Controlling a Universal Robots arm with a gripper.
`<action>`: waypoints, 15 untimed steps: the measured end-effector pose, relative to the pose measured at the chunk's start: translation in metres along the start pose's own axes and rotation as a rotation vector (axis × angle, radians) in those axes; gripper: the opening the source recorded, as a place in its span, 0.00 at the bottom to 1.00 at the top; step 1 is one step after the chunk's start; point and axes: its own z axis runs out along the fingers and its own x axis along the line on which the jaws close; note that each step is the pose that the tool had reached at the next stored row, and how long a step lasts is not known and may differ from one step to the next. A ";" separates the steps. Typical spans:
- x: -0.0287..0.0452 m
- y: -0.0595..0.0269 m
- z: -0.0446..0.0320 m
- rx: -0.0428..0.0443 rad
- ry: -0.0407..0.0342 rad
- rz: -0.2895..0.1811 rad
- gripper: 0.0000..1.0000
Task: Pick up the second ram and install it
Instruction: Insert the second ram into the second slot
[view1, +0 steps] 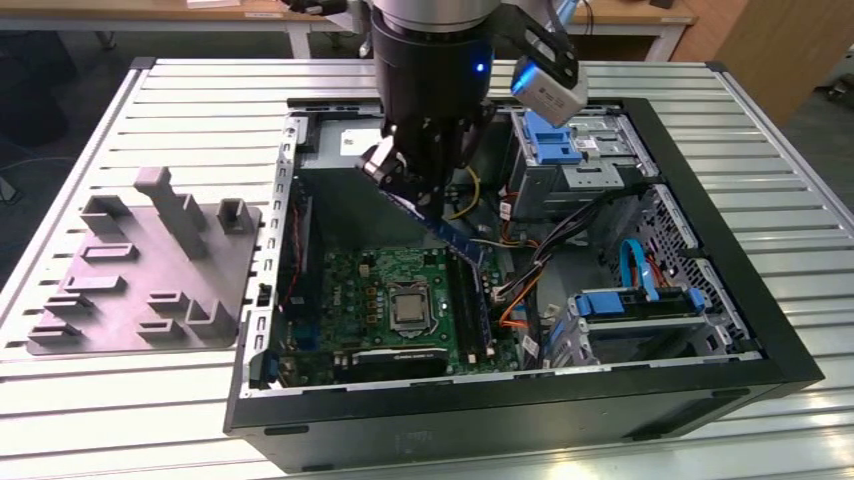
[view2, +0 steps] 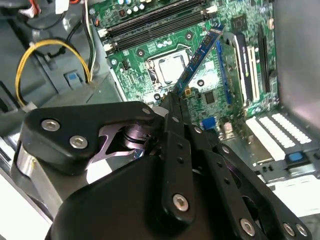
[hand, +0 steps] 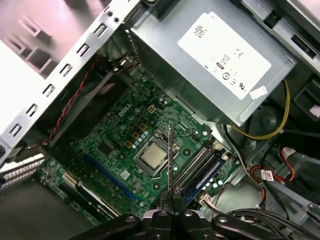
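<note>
Our black two-finger gripper (view1: 416, 195) is clamped on one end of the second ram (view2: 200, 57), a thin flat blue memory stick hanging tilted over the green motherboard (view1: 380, 268) in the open black computer case (view1: 747, 310). We judge it light, stiff and fragile: hold the flat faces, spare the contacts

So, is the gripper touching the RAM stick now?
Touching. In the second wrist view the gripper clamps one end of the RAM stick between its fingertips, and the stick juts out above the green motherboard.
</note>
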 end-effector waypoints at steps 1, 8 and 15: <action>0.0000 0.0000 0.0002 0.0001 0.0006 0.018 0.11; 0.0000 0.0000 0.0012 0.0014 0.0052 0.145 0.11; 0.0000 0.0001 0.0022 0.0027 0.0096 0.272 0.11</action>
